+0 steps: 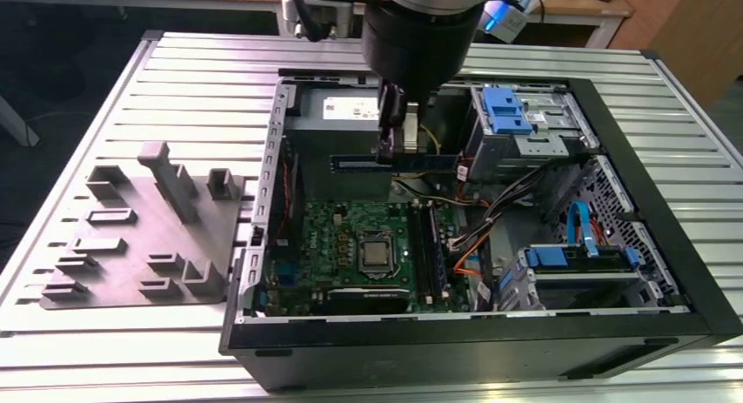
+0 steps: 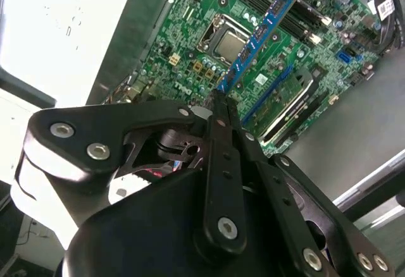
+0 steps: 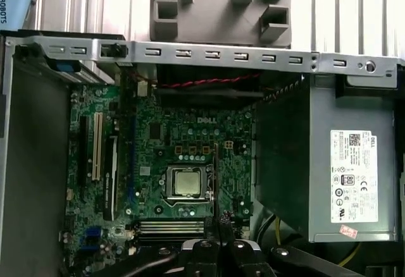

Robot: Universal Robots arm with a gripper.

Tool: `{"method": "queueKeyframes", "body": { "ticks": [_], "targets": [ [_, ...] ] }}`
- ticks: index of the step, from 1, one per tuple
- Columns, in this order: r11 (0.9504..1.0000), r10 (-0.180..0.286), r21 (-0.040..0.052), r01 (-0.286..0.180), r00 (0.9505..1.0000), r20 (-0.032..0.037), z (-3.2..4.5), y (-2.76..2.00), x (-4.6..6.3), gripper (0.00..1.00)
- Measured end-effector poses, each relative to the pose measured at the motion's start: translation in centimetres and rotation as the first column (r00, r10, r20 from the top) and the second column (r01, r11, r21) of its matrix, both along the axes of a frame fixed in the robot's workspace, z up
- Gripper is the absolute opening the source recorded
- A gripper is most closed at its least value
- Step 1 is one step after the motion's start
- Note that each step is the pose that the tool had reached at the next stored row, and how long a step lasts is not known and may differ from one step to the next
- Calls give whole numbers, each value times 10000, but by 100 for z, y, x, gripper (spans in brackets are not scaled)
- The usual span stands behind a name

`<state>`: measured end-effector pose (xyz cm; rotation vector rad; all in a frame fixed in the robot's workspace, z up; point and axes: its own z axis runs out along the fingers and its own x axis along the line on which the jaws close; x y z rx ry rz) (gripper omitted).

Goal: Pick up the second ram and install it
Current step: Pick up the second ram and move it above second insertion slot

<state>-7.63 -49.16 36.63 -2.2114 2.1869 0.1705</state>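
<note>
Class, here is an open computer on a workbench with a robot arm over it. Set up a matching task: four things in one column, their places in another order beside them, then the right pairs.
Things
1. second ram
2. grey holder
3. processor
4. power supply

Places
A. in the middle of the green motherboard
B. on the slatted table, outside the case
C. clamped in the hand, above the open case
D. inside the case, beside the motherboard, with a white label

Pairs: 1-C, 2-B, 3-A, 4-D

Exterior looks down; wrist views (closer) share motherboard [image 3: 158, 144].
</note>
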Motion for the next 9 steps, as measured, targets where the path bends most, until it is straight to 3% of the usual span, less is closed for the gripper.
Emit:
{"method": "queueKeyframes", "body": {
  "ticks": [9],
  "targets": [
    [10000,0,-3,0,10000,-1,-35,7,30,8]
  ]
}}
